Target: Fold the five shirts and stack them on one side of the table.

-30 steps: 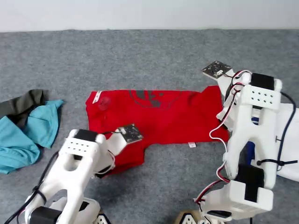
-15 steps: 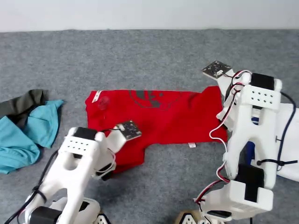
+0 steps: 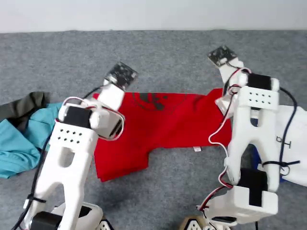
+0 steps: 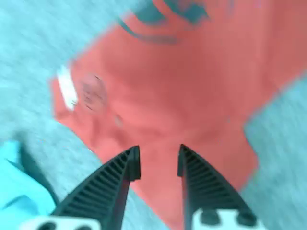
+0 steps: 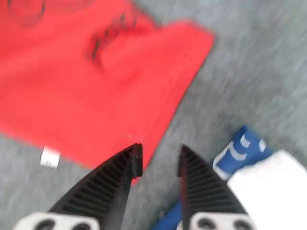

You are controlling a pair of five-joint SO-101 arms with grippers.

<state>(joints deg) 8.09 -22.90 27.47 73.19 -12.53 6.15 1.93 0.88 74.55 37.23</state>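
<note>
The red shirt (image 3: 168, 120) lies flat in the middle of the desk (image 3: 158, 52), long axis running nine to three o'clock, with the left claw (image 4: 156, 160) over its nine o'clock end and the right claw (image 5: 157, 158) over its three o'clock edge, both slightly parted and empty.

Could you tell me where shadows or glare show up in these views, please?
High view: soft light, no glare on the red shirt, no hard shadows on the table. Left wrist view: a dark patch beside the teal shirt, shadow or fold, I cannot tell. Right wrist view: no glare; darker strip beside the white shirt.
</note>
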